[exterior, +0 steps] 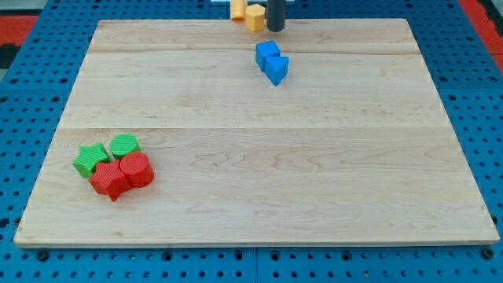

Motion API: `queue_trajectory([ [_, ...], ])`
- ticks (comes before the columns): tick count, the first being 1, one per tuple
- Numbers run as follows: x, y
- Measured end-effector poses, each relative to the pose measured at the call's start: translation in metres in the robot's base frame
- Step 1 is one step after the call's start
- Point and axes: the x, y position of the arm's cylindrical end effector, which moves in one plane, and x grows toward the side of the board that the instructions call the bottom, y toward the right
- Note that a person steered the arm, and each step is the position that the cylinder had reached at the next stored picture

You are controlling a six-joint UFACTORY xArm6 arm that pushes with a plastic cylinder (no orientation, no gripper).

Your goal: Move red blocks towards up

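Observation:
Two red blocks lie at the board's lower left: a red cylinder (137,169) and a red star-like block (108,180) touching it on its left. My tip (275,30) is at the view's top centre, just past the board's top edge, far up and right of the red blocks. It stands right beside a yellow hexagon block (255,16).
A green star (90,158) and a green cylinder (124,145) touch the red blocks from above. A blue cube (267,53) and blue triangle (277,68) sit below my tip. An orange block (236,9) lies left of the yellow one. The wooden board (259,141) lies on a blue pegboard.

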Motion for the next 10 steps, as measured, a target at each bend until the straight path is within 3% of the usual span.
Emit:
queue_trajectory([
  [3,0.049,-0.064],
  [4,0.106,-0.089],
  [7,0.359,-0.107],
  [8,0.393,-0.180],
  [9,0.396,-0.266],
  [10,0.375,-0.294],
])
